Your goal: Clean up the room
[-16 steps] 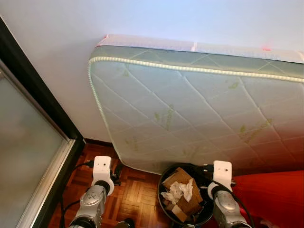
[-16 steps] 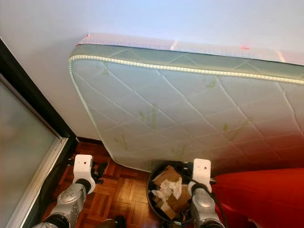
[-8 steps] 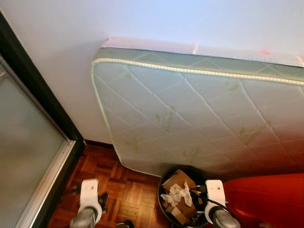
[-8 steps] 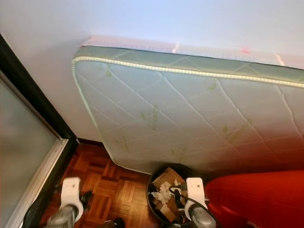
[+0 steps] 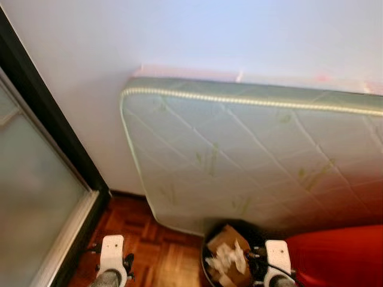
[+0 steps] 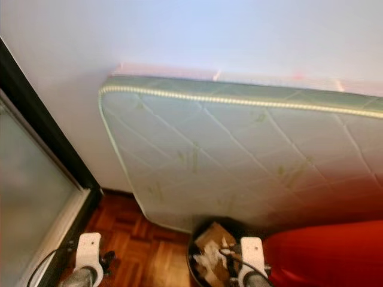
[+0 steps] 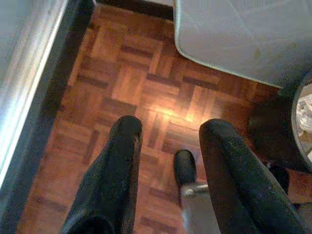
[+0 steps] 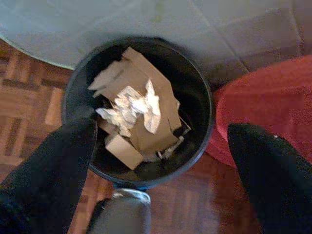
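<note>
- Black bin (image 8: 139,105) sitting on parquet floor (image 7: 126,92) betw. mattress (image 5: 251,155) & red fabric (image 8: 265,112), holding cardboard + crumpled paper (image 8: 131,109).
- Right pincer (image 8: 163,161) hovering above bin, wide open, empty.
- Left pincer (image 7: 178,161) hanging over floor, parted, empty.
- Scraps look light, crushable; prob. best taking bin by its stiff rim.

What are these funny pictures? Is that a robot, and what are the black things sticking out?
Yes, it's a walking robot that tidies rooms. Two pictures come from cameras in its head, looking down at a mattress leaning on the wall and a black trash bin full of cardboard and crumpled paper on the wooden floor. The other two come from cameras on its wrists. The black things are its fingers: the left gripper hangs open over the floor, and the right gripper is open above the bin. Neither holds anything.
</note>
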`<state>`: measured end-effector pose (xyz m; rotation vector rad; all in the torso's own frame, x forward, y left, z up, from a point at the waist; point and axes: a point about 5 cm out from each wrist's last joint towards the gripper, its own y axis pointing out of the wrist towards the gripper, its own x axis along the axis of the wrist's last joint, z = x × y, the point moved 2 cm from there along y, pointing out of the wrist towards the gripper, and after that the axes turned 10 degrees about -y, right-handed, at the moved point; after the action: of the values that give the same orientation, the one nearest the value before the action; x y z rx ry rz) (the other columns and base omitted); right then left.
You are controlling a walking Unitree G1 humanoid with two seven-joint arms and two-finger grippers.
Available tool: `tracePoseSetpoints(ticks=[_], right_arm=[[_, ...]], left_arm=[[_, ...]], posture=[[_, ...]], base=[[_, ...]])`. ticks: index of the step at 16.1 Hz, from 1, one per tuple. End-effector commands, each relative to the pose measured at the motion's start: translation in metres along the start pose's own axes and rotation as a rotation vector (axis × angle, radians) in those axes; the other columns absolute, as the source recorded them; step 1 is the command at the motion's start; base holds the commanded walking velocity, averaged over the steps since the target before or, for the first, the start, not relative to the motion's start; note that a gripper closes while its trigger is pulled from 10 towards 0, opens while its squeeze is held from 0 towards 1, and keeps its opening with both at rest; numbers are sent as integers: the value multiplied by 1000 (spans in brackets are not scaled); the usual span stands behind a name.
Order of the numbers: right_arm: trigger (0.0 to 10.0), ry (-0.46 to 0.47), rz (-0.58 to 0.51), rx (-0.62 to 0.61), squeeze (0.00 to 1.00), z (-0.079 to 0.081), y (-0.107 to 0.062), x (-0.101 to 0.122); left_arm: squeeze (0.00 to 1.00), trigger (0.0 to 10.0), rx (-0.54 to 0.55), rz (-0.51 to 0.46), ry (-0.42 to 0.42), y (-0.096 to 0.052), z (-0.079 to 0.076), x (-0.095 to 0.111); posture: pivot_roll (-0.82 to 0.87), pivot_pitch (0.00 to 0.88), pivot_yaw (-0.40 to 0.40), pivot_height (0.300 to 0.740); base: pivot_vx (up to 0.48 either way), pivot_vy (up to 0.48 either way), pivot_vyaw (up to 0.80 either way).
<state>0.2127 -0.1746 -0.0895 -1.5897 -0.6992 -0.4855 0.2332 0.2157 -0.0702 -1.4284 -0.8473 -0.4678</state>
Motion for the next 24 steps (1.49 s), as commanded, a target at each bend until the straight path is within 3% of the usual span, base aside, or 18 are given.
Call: tracePoseSetpoints(ticks=[1, 4, 10, 13, 16, 18, 20, 24], right_arm=[[10000, 0, 11, 3, 0, -1, 0, -1], [10000, -24, 10, -11, 0, -10, 1, 2], [10000, -28, 69, -7, 0, -4, -4, -18], [10000, -19, 47, -9, 0, -6, -2, -11], [10000, 29, 40, -14, 0, -5, -2, -9], [10000, 12, 35, 2, 0, -3, -1, -7], [10000, 4, 58, -3, 0, -10, -3, -14], [10000, 8, 108, -12, 0, -17, -8, -32]], left_arm=[[0, 10000, 16, 45, 5, -1, 4, -7], [0, 10000, -20, 52, 11, 0, -8, -9], [0, 10000, -6, 83, 4, -5, -5, -23], [0, 10000, -11, 78, 1, -4, -6, -21], [0, 10000, 9, 70, -37, -5, -3, -22], [0, 10000, 18, 74, -38, -5, 1, -22], [0, 10000, 44, 66, -79, -6, 6, -22], [0, 10000, 46, 68, -73, -6, 9, -21]], posture=[[38, 0, -17, 740], [26, 13, -11, 740], [22, 61, -21, 740], [11, 95, -19, 740], [3, 113, -15, 740], [-5, 123, -16, 740], [-8, 132, -13, 740], [-21, 144, -5, 740]], base=[[0, 0, 0], [0, 0, 0], [0, 0, 0], [0, 0, 0], [0, 0, 0], [-126, 0, 0], [-253, 0, 0], [-278, 0, 0]])
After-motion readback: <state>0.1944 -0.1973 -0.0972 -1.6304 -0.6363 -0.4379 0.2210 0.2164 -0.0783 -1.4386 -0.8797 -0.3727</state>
